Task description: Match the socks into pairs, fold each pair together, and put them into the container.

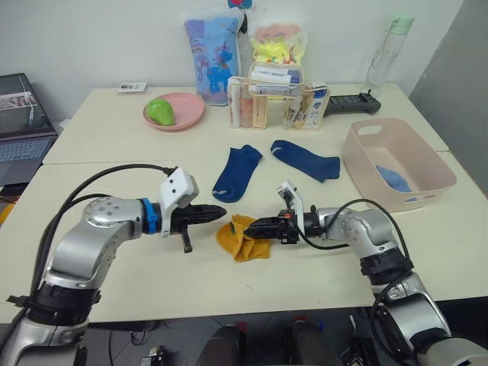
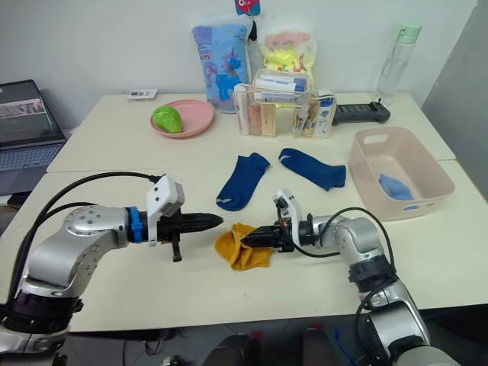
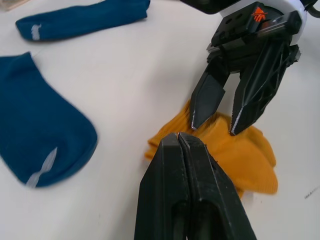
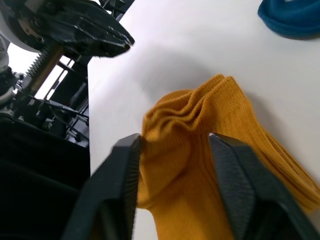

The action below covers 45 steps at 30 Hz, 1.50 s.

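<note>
Navy socks [image 1: 237,172] beside yellow socks [image 1: 242,238]

Two pale cream desks [image 1: 114,114] stand pushed together edge to edge against a plain white wall [image 1: 91,38], with a grey panel [image 1: 465,69] rising beyond the far right corner.

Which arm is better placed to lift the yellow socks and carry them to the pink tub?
The right. Its claw is open astride the bunched yellow socks, and the pink tub stands on the robot's right. The left claw is shut, its tips at the socks' edge, on the side away from the tub.
</note>
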Each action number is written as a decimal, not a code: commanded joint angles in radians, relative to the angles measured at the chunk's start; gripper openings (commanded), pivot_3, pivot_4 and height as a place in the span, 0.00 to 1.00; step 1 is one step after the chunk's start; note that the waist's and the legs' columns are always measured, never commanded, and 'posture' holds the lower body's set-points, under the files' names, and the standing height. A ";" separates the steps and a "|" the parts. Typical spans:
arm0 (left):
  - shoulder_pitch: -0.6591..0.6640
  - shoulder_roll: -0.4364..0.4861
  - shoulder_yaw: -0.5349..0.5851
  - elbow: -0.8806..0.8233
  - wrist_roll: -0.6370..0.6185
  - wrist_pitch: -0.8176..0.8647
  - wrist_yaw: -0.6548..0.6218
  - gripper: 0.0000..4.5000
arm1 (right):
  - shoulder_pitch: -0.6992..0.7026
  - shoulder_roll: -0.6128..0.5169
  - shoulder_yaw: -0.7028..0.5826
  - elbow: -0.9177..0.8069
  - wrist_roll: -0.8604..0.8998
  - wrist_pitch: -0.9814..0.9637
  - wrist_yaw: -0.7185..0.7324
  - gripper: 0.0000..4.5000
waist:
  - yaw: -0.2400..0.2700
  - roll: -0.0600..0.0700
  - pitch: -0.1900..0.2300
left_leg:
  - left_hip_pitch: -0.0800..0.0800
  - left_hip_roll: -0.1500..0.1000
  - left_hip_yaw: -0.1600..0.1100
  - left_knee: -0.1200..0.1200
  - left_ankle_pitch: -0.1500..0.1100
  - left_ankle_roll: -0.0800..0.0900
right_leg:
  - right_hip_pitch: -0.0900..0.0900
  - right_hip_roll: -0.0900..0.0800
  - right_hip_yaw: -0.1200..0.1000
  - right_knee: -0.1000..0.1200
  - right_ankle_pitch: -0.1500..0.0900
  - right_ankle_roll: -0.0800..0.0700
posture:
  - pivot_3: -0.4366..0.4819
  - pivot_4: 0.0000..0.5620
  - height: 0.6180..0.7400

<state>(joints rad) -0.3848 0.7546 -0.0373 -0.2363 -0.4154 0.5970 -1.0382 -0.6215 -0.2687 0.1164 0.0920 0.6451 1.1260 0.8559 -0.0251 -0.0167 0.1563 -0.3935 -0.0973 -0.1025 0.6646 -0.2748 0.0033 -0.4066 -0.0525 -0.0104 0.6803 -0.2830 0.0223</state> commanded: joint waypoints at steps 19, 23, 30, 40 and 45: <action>0.104 -0.027 -0.236 0.218 0.281 -0.307 0.024 0.00 | 0.120 -0.151 0.006 -0.233 0.019 0.090 -0.123 0.61 | -0.001 0.001 -0.001 | 0.001 0.000 0.000 -0.001 0.000 0.000 | 0.001 0.000 0.000 0.000 0.000 0.000 | 0.48 0.27 1.00; 0.102 -0.051 -0.218 0.223 0.275 -0.316 0.046 0.00 | 0.127 -0.103 0.027 -0.173 -0.015 0.076 -0.177 0.61 | -0.001 0.001 -0.002 | 0.002 0.000 0.000 -0.001 0.000 0.000 | 0.001 0.000 0.000 0.000 0.000 0.000 | 0.48 0.27 1.00; 0.114 -0.048 -0.203 0.206 0.265 -0.309 0.048 0.00 | 0.079 0.009 0.020 -0.069 -0.025 0.072 -0.207 0.61 | -0.004 0.002 -0.005 | 0.003 0.001 0.000 -0.001 0.000 0.000 | 0.002 0.000 0.000 0.001 0.000 0.000 | 0.48 0.27 1.00; 0.108 -0.057 -0.177 0.208 0.254 -0.288 0.062 0.00 | 0.030 0.123 0.054 0.045 -0.064 0.031 -0.215 0.61 | -0.005 0.003 -0.005 | 0.004 0.001 0.000 -0.002 0.000 0.000 | 0.002 0.001 0.000 0.001 0.000 0.000 | 0.48 0.27 1.00; 0.115 -0.062 -0.164 0.191 0.243 -0.270 0.062 0.00 | 0.033 0.131 0.061 0.048 -0.074 0.025 -0.201 0.52 | -0.006 0.003 -0.005 | 0.004 0.001 0.000 -0.002 0.000 0.000 | 0.002 0.001 0.000 0.001 0.000 0.000 | 0.48 0.27 1.00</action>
<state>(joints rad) -0.2806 0.6911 -0.2287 -0.0609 -0.1856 0.3038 -1.0094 -0.5835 -0.1456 0.1589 0.1345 0.5708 1.1446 0.6498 -0.0310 -0.0141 0.1512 -0.3896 -0.0965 -0.1022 0.6630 -0.2749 0.0033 -0.4051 -0.0519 -0.0099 0.6818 -0.2831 0.0222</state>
